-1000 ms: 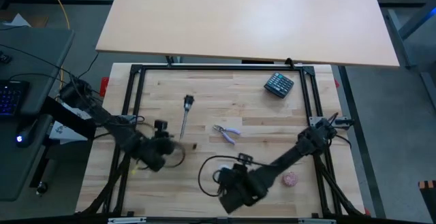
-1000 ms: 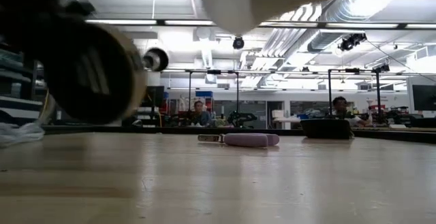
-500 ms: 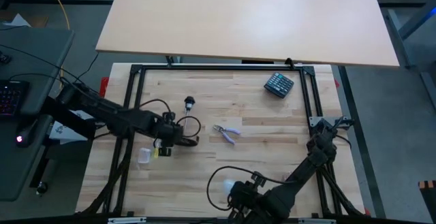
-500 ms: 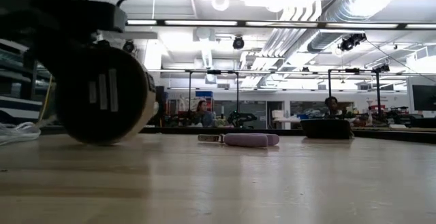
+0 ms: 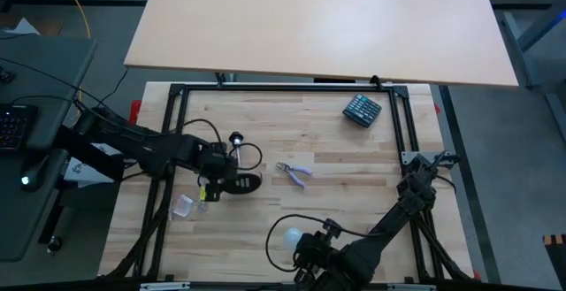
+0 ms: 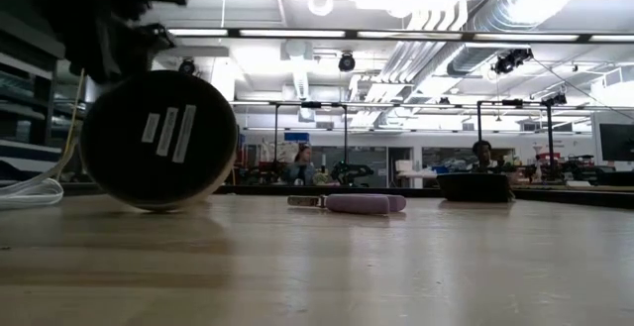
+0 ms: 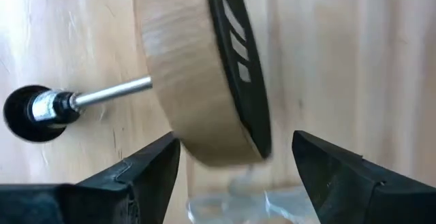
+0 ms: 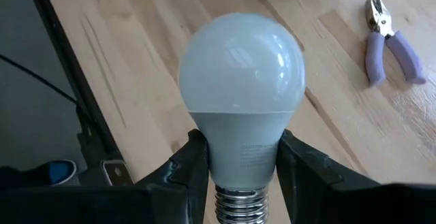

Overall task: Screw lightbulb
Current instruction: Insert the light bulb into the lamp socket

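The lightbulb [image 8: 240,88], white with a grey neck, is in my right gripper [image 8: 242,157] above the table's near edge; in the high view the lightbulb [image 5: 289,236] shows just left of that gripper [image 5: 309,248]. A wooden disc [image 7: 197,74] with a black underside, a thin stem and a black socket [image 7: 30,112] lies on its side, resting on the disc's rim [image 6: 158,205]. My left gripper [image 7: 235,149] hangs open above it, pointing down, one finger on either side of the disc's rim. In the high view the left gripper [image 5: 219,178] is left of centre. My right gripper pinches the lightbulb's grey neck [image 8: 240,152], just above the metal screw base [image 8: 238,207], between its two fingers. The round head points away from the gripper, slanting down toward the table. The bulb is lifted clear of the table.
Purple-handled pliers [image 5: 296,172] lie at the table's middle, and a dark calculator [image 5: 362,110] at the far right. A clear plastic piece [image 5: 183,205] lies near the left arm. A black frame [image 5: 172,141] borders the table. People sit in the room beyond [image 6: 482,153].
My left gripper has opened above the wooden disc. The disc has come down on its rim and turned its black underside toward the near edge. My right gripper has carried the lightbulb toward the near edge.
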Controlling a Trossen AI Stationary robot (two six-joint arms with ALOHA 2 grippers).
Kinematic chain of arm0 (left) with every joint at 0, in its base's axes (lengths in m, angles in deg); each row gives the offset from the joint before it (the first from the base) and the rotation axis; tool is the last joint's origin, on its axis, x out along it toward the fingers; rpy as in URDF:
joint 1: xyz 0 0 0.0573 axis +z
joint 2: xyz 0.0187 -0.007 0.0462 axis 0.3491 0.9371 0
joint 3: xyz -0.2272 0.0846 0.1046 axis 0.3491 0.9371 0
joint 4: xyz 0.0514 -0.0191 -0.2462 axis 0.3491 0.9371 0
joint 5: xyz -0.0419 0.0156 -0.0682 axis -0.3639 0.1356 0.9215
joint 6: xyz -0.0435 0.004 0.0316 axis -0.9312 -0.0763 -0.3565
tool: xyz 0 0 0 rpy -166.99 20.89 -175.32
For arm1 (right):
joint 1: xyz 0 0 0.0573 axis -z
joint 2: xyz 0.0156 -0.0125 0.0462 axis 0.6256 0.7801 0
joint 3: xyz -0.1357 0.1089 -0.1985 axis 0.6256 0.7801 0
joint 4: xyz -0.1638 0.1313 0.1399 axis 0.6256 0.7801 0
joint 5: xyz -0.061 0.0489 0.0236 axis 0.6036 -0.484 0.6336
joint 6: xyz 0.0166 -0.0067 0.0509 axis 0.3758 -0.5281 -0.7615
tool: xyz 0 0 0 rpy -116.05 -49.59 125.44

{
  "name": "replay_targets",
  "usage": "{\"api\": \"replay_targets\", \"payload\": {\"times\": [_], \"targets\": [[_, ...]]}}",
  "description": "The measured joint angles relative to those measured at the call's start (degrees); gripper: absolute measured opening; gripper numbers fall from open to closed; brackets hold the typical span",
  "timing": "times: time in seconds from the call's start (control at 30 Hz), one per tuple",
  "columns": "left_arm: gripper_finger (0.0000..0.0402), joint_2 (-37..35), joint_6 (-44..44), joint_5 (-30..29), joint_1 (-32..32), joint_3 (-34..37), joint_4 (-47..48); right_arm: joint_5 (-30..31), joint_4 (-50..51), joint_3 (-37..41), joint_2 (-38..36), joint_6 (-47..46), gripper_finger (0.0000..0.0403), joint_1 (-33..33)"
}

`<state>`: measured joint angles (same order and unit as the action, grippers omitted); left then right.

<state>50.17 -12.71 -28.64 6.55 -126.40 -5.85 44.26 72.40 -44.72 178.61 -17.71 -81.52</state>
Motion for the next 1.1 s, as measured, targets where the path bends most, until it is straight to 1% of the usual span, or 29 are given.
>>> {"api": "replay_targets", "payload": {"times": [0.07, 0.17, 0.27, 0.3, 0.4, 0.5, 0.53, 0.57, 0.63, 0.73, 0.83, 0.97, 1.1], "targets": [[0.0275, -1.1, 0.5, 1.9, -0.5, -2.7, 2.6, 0.0, -1.9, 0.0, 0.0, 2.1, 0.0131, 0.8], [0.0275, -3.2, 1.4, 3.2, -2.2, -6.9, 6.4, 0.0, -6.2, 0.0, 0.0, 6.7, 0.0131, 2.8], [0.0276, -5.2, 1.5, 3.2, -5.1, -11.4, 6.8, -0.4, -12.4, 0.0, 0.0, 14.2, 0.0131, 5.6], [0.0276, -5.7, 2.3, 2.7, -6.4, -12.8, 6.2, -1.6, -14.9, 0.0, 0.0, 17.1, 0.0131, 6.7], [0.0276, -6.0, 8.5, -2.0, -11.0, -16.5, 2.9, -7.3, -23.5, 0.0, 0.0, 27.1, 0.0131, 10.4], [0.0276, -5.5, 16.8, -8.1, -16.2, -18.5, -1.5, -15.1, -33.5, 0.0, 0.0, 36.5, 0.0131, 14.2], [0.0276, -5.3, 19.4, -9.8, -17.8, -18.8, -2.5, -17.6, -35.3, -0.1, 0.0, 38.5, 0.0131, 15.4], [0.0276, -5.0, 21.7, -11.0, -19.5, -18.9, -3.2, -19.8, -36.2, -0.1, -0.1, 39.7, 0.0131, 16.5], [0.0276, -4.6, 25.6, -13.4, -22.3, -18.9, -3.1, -22.1, -36.4, -0.1, -0.1, 40.4, 0.0131, 18.2], [0.0276, -4.2, 29.1, -17.0, -25.7, -18.9, -1.8, -23.5, -36.7, -0.1, -0.3, 42.8, 0.0131, 19.9], [0.0276, -3.8, 30.8, -20.3, -27.5, -18.9, -1.4, -24.4, -38.6, -0.1, -1.2, 44.0, 0.0131, 21.2], [0.0276, -3.7, 31.0, -21.0, -28.3, -18.8, -0.9, -26.1, -40.9, -0.1, -1.8, 44.6, 0.0131, 22.8], [0.0276, -3.8, 33.7, -20.8, -28.4, -18.2, -1.3, -26.9, -42.0, -0.1, -1.8, 44.9, 0.0131, 23.5]]}}
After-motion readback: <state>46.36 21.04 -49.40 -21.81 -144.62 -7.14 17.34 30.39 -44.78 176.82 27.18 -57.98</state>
